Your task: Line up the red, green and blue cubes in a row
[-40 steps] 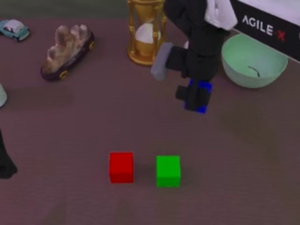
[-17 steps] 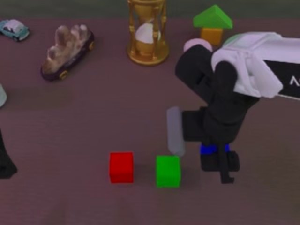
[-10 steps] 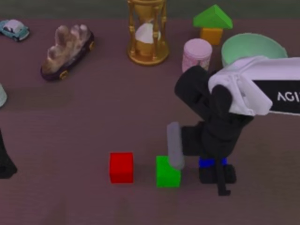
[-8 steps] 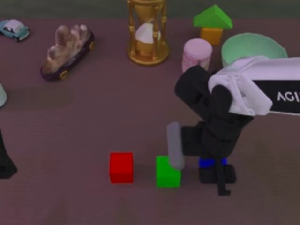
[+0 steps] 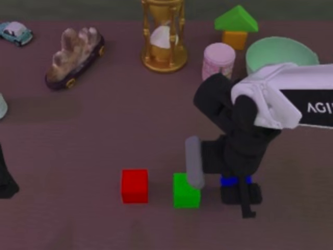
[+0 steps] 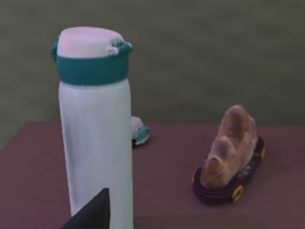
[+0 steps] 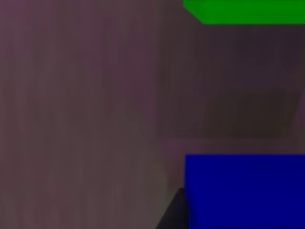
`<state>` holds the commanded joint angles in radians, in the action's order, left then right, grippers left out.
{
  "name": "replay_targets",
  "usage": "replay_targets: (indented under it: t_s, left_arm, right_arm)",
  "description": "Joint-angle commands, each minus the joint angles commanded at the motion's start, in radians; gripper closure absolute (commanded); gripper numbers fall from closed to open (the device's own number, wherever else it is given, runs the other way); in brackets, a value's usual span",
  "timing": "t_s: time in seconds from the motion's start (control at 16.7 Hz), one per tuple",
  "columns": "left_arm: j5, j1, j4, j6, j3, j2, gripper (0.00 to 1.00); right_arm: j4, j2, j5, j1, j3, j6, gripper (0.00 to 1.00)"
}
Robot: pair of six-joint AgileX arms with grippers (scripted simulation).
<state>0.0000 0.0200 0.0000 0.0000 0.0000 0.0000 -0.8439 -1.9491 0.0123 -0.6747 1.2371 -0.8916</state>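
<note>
My right gripper [image 5: 240, 194] low beside green cube [image 5: 186, 191], seemingly clamped on blue cube [image 5: 235, 180]; red cube [image 5: 135, 185] left. Match spacing, release gently. Left arm parked.

You have three cubes: one red cube [image 5: 135, 185], one green cube [image 5: 184, 192], one blue cube [image 5: 235, 180]. Also one hourglass [image 5: 164, 35], one pink cup [image 5: 219, 60], one bowl [image 5: 281, 52], one wedge block [image 5: 236, 20], one orange block [image 5: 235, 39], one toy car [image 5: 15, 32], one bottle [image 6: 95, 124].
</note>
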Motion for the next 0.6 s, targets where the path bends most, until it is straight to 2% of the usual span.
replay_targets:
  t_s: [0.3,0.6]
  left_arm:
    - [0.0,0.0,0.0,0.0,0.0,0.0,0.0]
    - [0.0,0.0,0.0,0.0,0.0,0.0,0.0]
  right_arm:
    - [0.0,0.0,0.0,0.0,0.0,0.0,0.02]
    - [0.0,0.0,0.0,0.0,0.0,0.0,0.0]
